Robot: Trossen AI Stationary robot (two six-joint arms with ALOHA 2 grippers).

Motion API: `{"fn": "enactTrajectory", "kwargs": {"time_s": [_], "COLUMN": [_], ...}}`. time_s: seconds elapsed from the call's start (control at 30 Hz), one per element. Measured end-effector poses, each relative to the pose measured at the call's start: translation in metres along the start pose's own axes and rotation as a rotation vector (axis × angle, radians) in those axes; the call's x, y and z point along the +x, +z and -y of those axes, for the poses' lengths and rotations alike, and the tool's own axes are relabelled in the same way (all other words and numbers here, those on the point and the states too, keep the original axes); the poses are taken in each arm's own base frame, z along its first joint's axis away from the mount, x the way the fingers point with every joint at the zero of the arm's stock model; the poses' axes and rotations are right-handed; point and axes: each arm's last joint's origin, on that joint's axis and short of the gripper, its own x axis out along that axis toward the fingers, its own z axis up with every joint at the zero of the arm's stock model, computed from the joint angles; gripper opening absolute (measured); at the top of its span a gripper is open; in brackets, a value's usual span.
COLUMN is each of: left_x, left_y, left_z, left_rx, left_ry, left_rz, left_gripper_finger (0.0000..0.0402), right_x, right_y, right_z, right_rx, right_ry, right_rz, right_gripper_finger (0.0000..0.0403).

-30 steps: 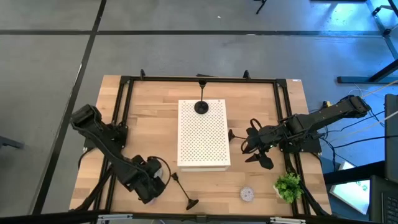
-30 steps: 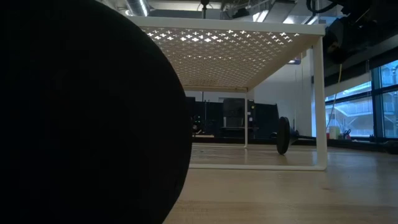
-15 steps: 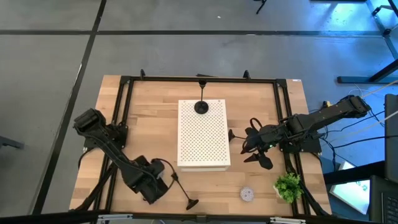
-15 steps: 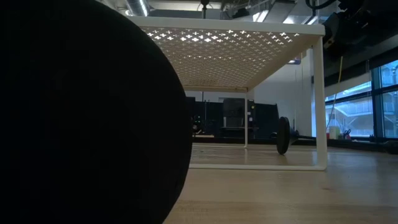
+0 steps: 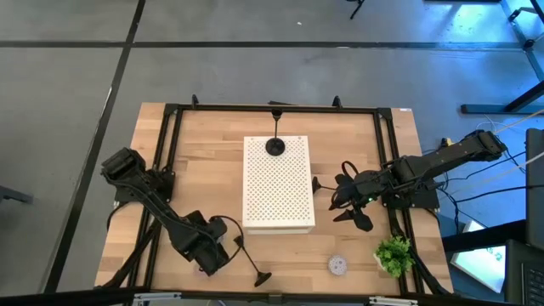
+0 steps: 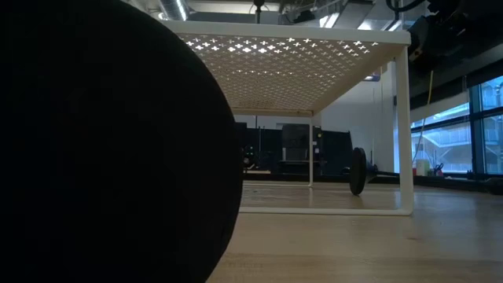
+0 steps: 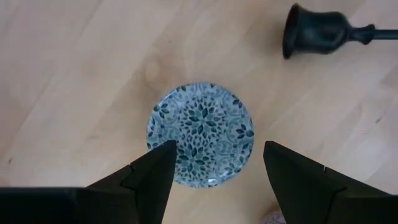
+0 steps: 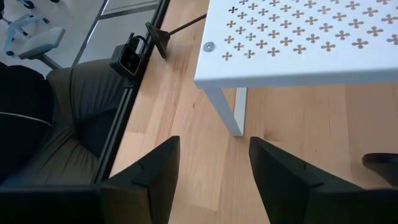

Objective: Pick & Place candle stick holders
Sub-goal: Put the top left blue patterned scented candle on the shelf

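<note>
A round puck with a blue-green leaf pattern (image 7: 200, 134) lies flat on the wooden table near its front left. My left gripper (image 7: 214, 155) points down over it, open, with one finger on each side; in the high view the gripper (image 5: 212, 251) hides the puck. Beside it a black candle stick holder (image 5: 249, 259) lies on its side, cup end (image 7: 311, 31) toward the puck; its round base (image 6: 110, 141) fills the low view's left. Another black holder (image 5: 275, 146) stands upright on the white board. My right gripper (image 8: 211, 146) waits open, right of the board (image 5: 340, 200).
The white perforated board (image 5: 279, 183) stands on legs mid-table. A pale puck (image 5: 338, 265) and a small green plant (image 5: 393, 253) sit at the front right. A black disc (image 6: 357, 169) stands on edge at the board's right side. A black frame (image 5: 170, 110) rims the table.
My left gripper has rolled a little about its own pointing line above the patterned puck. Its fingers have stayed open. The right arm and the holders have kept still.
</note>
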Motion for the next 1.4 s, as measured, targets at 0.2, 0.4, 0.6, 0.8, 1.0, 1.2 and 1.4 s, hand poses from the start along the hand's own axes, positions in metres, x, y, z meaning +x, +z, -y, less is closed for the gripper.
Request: {"fn": "enactTrajectory", "kwargs": {"time_s": [0.2,0.4,0.6,0.8,1.0,1.2,1.4], "left_x": [0.002,0.003,0.003,0.003,0.003,0.003,0.006], "left_y": [0.009,0.015,0.015,0.016,0.016,0.017,0.017], "left_z": [-0.006,-0.007,-0.006,-0.005,-0.005,-0.006,-0.006], "left_rx": [-0.078,-0.041,-0.014,-0.004,-0.014,-0.013,0.000], "left_ry": [0.053,0.043,0.044,0.035,0.036,0.043,0.036], "left_rz": [-0.062,-0.088,-0.058,-0.047,-0.042,0.005,0.021], "left_gripper_finger": [0.0250,0.0250,0.0249,0.0261,0.0314,0.0370,0.0386], "right_x": [0.000,0.000,0.000,0.000,0.000,0.000,0.000], "right_y": [0.000,0.000,0.000,0.000,0.000,0.000,0.000], "right_z": [0.000,0.000,0.000,0.000,0.000,0.000,0.000], "right_rx": [0.000,0.000,0.000,0.000,0.000,0.000,0.000], "right_ry": [0.000,-0.003,-0.003,-0.003,-0.003,-0.003,-0.003], "right_rz": [0.000,0.001,0.001,0.001,0.001,0.001,0.001], "right_gripper_finger": [0.0195,0.0195,0.0195,0.0195,0.0195,0.0195,0.0195]}}
